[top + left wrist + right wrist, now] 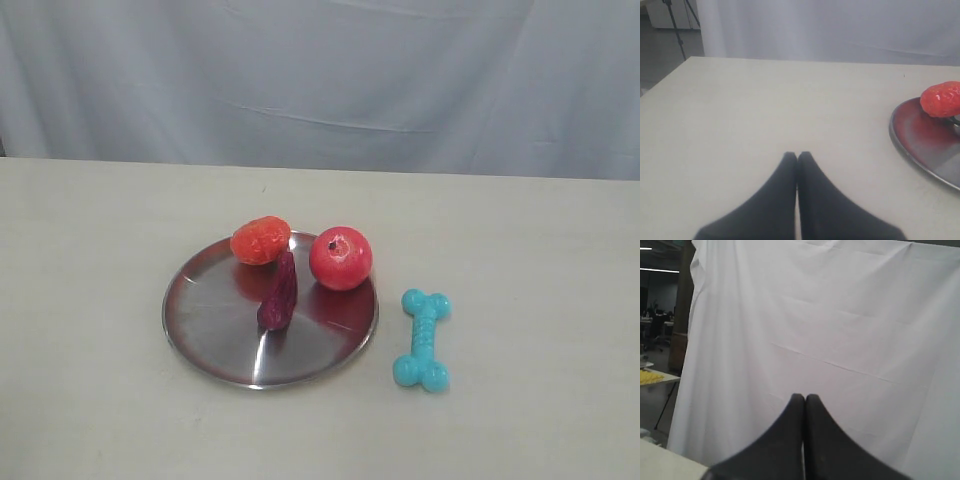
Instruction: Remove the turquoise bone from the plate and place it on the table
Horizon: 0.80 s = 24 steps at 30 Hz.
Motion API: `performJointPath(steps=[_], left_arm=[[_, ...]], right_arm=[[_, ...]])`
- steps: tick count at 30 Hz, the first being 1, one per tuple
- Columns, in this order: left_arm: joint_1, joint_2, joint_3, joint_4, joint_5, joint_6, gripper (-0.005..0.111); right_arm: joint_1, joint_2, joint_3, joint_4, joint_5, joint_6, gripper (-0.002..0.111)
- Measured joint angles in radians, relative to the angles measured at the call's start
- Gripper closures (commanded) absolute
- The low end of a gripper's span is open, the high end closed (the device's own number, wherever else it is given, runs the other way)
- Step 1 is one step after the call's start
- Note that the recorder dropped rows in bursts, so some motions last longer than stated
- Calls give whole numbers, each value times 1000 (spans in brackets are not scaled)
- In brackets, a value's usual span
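Note:
The turquoise bone (pixel 423 340) lies on the beige table (pixel 520 250), just right of the silver plate (pixel 215 330) and not touching it. Neither arm shows in the exterior view. My left gripper (pixel 797 154) is shut with nothing in it, low over bare table, and the plate's rim (pixel 905 145) sits off to one side of it. My right gripper (pixel 805 396) is shut and empty too, pointing at the white curtain; no task object shows in its view.
On the plate lie a dark purple elongated piece (pixel 279 293), an orange-red lumpy fruit (pixel 260 240) and a red apple (pixel 340 258) at the rim. A white curtain (pixel 320 80) hangs behind the table's far edge.

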Motion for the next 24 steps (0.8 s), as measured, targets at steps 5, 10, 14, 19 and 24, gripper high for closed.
performJointPath(steps=[5, 10, 14, 19, 24], left_arm=[[0, 0, 0, 0, 0, 0, 107], [0, 0, 0, 0, 0, 0, 107], [0, 0, 0, 0, 0, 0, 107], [0, 0, 0, 0, 0, 0, 107], [0, 0, 0, 0, 0, 0, 107]], right_arm=[[0, 1, 123, 0, -36, 0, 109], [0, 1, 219, -5, -23, 32, 109], [0, -1, 276, -49, -23, 86, 109], [-37, -39, 374, -179, -43, 266, 109], [-231, -93, 471, -208, -138, 408, 109]])
